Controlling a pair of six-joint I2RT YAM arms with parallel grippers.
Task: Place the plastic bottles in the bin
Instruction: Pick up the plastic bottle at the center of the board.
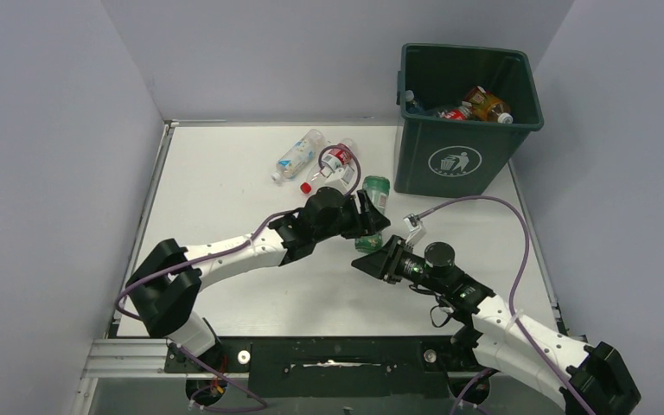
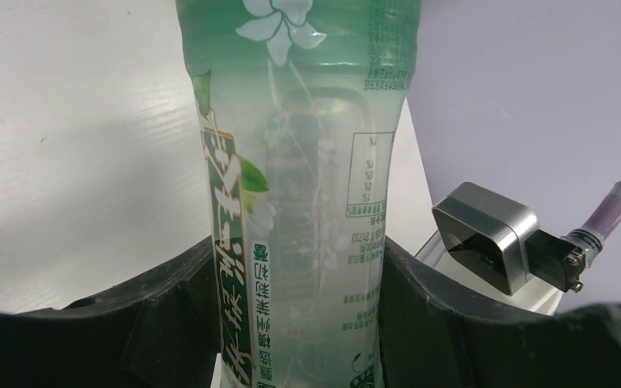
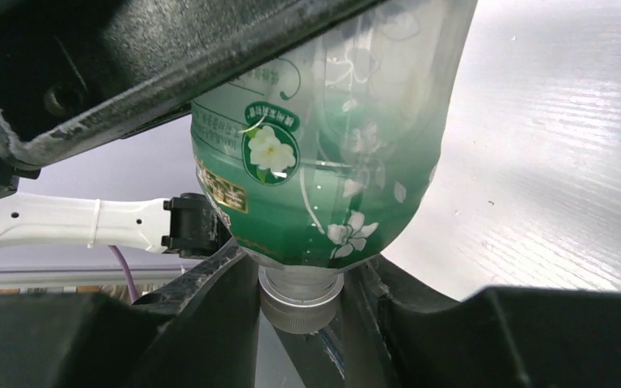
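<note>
Several plastic bottles (image 1: 475,105) are sitting in the bin (image 1: 415,160), two loose bottles (image 1: 298,156) are waiting on the table (image 1: 216,190), and both the left gripper (image 2: 295,315) and right gripper (image 3: 301,303) are clamping the green-labelled bottle (image 1: 374,192) near mid-table

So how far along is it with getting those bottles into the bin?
Partly done. Several bottles already lie in the green bin. In hand: a green-labelled bottle, held around its body by the left gripper and at its cap by the right gripper. To go: that one, plus two on the table, a red-labelled bottle and a pale-labelled bottle.
</note>
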